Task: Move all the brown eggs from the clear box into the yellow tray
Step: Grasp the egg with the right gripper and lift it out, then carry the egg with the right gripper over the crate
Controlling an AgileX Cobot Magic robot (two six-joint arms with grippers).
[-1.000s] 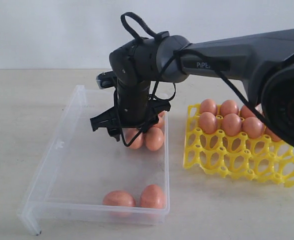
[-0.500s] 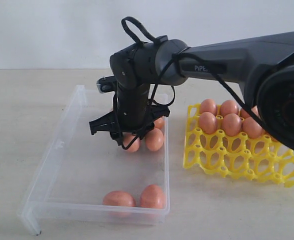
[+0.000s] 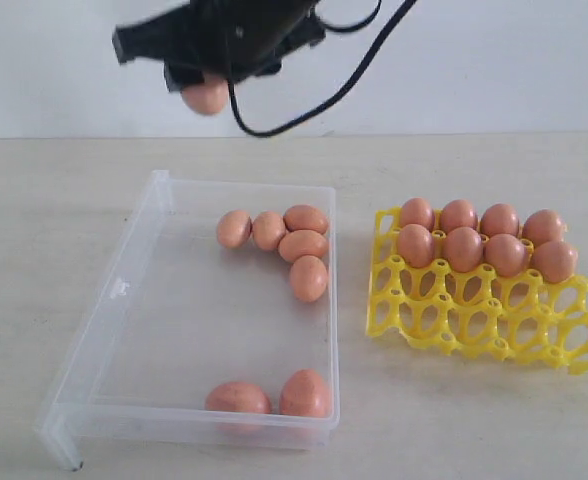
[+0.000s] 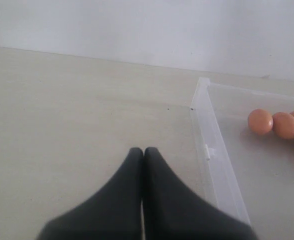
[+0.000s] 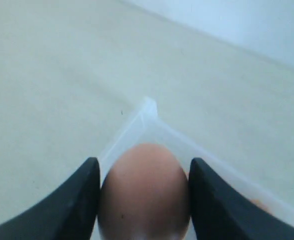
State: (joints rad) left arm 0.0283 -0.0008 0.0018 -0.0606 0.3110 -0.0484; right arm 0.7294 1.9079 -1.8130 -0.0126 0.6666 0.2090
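Right arm (image 3: pixel 236 30) high above clear box (image 3: pixel 124 290), fingers (image 5: pixel 79 200) clamping egg (image 3: pixel 206 97); left fingers (image 4: pixel 127 200) together.

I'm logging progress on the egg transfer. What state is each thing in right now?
Right gripper: closed on one egg, raised high.
Left gripper: shut, empty.
Clear box: open, seven eggs inside.
Yellow tray: far two rows full, eight eggs; near rows empty.
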